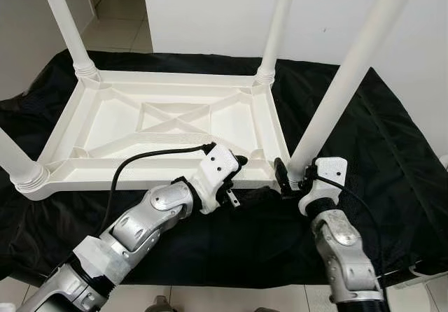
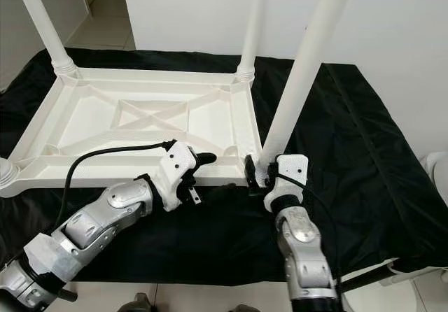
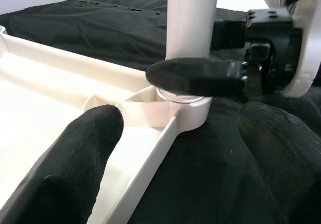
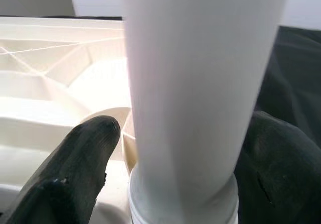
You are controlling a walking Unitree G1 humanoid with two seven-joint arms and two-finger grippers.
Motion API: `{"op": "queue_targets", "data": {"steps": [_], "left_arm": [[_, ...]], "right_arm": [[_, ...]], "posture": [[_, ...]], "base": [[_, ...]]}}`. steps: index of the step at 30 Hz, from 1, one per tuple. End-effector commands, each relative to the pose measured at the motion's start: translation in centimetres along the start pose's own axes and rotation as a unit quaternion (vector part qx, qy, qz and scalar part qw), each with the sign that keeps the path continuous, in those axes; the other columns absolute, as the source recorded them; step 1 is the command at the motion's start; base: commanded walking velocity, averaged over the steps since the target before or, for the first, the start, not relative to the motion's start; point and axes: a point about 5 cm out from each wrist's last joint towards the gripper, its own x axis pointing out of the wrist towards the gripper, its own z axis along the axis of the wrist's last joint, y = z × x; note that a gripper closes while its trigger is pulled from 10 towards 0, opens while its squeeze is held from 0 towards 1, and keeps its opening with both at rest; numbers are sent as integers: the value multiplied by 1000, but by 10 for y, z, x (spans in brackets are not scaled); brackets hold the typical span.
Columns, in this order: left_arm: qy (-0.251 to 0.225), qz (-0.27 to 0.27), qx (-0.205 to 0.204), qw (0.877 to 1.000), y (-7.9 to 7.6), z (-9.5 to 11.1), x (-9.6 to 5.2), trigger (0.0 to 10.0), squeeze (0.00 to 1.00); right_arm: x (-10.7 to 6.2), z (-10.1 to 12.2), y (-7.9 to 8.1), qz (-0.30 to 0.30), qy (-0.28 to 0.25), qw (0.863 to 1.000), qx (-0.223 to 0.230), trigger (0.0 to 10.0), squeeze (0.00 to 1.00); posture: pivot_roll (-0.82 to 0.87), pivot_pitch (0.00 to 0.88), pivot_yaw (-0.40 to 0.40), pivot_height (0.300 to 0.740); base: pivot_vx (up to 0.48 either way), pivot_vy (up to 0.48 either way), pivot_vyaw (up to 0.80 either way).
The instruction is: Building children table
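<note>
Both grippers work at the near edge of the upturned white table (image 1: 168, 126) (it lies on a black cloth (image 1: 392, 151)). Right gripper (image 1: 288, 178) has its jaws around the near right leg (image 1: 343, 88); left gripper (image 1: 234, 175), jaws spread, rests at the rim.

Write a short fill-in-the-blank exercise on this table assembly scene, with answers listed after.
1. The white tabletop lies upside down on a ____ cloth.
2. The number of legs standing in its corners is ____.
3. The right gripper has its fingers around the base of the near-right ____.
4. The left gripper rests at the tabletop's near ____.

Missing words: black; four; leg; edge
</note>
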Motion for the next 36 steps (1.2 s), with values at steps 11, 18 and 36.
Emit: {"op": "queue_targets", "data": {"steps": [11, 18, 36], "left_arm": [[3, -147, 6, 989, -16, 3, -1, 10000, 0], [2, -141, 7, 990, -14, 4, -1, 10000, 0], [1, -137, 2, 991, -14, 4, -2, 10000, 0]], "right_arm": [[21, -3, -13, 159, 19, 986, -49, 10000, 0], [27, -9, -15, 197, 40, 978, -65, 0, 0], [20, -17, -29, 88, 54, 994, -40, 10000, 0]], "posture": [[26, 0, -21, 740], [34, 3, -27, 740], [25, 15, -24, 740]], "base": [[0, 0, 0], [0, 0, 0], [0, 0, 0]]}}
